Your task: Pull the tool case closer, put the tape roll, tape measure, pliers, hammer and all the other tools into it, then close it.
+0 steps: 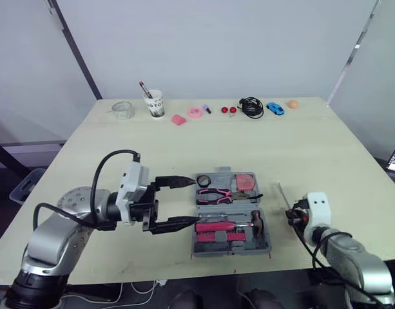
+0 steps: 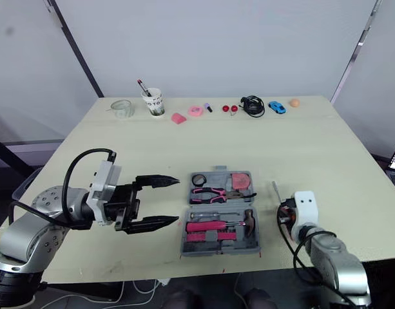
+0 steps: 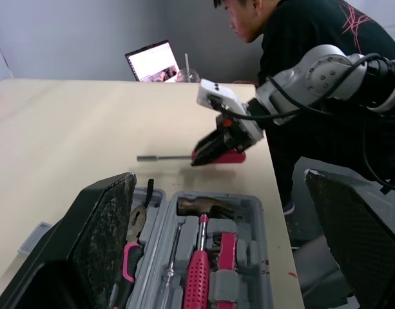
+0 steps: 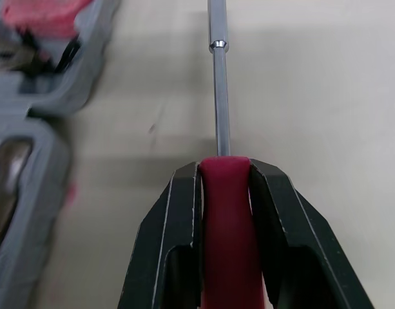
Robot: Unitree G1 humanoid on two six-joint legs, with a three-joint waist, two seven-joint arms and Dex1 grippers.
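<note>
Bench [image 1: 313, 148]: the tool case [image 1: 231, 252] sits at my near edge, so I judge the pull done.
Tool case: lies open. The hammer [image 1: 226, 226] and pliers [image 1: 213, 194] are seated inside. Closing is left.
Left gripper [image 1: 192, 202]: released, fingers spread just beside the case's left side, grasping nothing.
Right gripper [image 4: 224, 167]: clenched on the screwdriver's red handle, just right of the case.
Screwdriver [image 4: 218, 96]: shaft points away from my gripper over the bench. It is not yet in the case.

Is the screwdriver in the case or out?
Out. The screwdriver is beside the open tool case, on its right, with its red handle gripped by the right tool.
</note>
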